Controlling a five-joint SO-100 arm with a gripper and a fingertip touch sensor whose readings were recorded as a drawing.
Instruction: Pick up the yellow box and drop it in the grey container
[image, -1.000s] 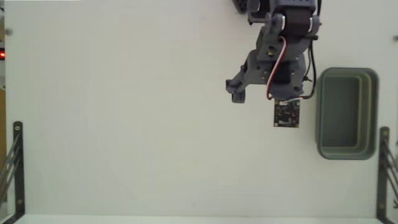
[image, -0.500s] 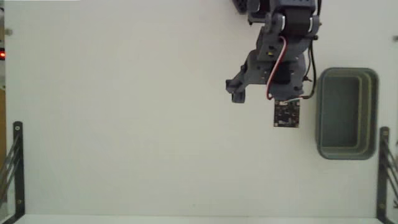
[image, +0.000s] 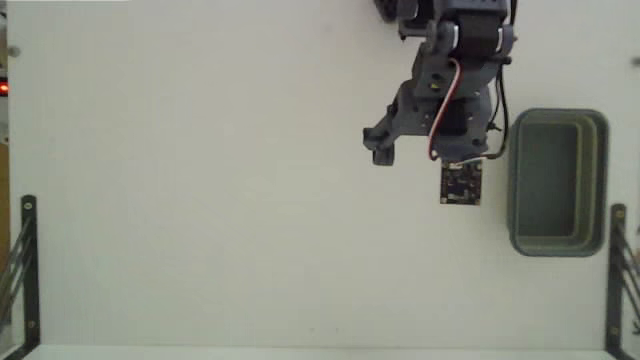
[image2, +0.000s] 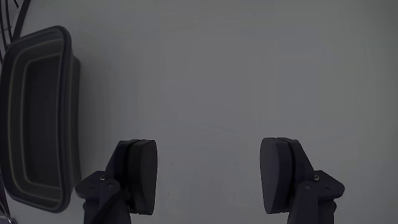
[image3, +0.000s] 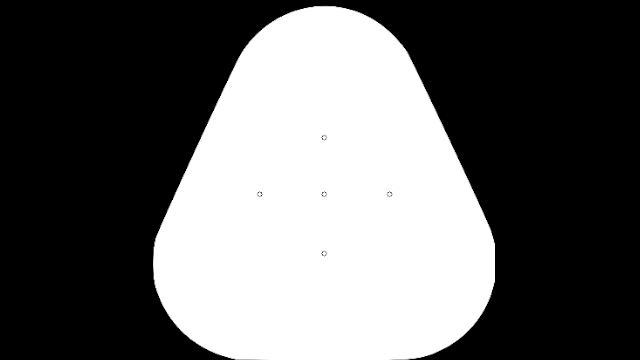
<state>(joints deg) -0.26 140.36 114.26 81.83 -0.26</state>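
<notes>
One arm on a white table (image: 200, 200), gripper (image2: 208, 177) spread wide and empty.
From left to right in the fixed view: bare tabletop, the arm (image: 440, 100) reaching down from the top edge, then the grey container (image: 597, 180) just beside it. The wrist view places the container (image2: 68, 112) left of the fingers (image2: 140, 177). The yellow box appears in neither view, and no legible writing shows.
</notes>
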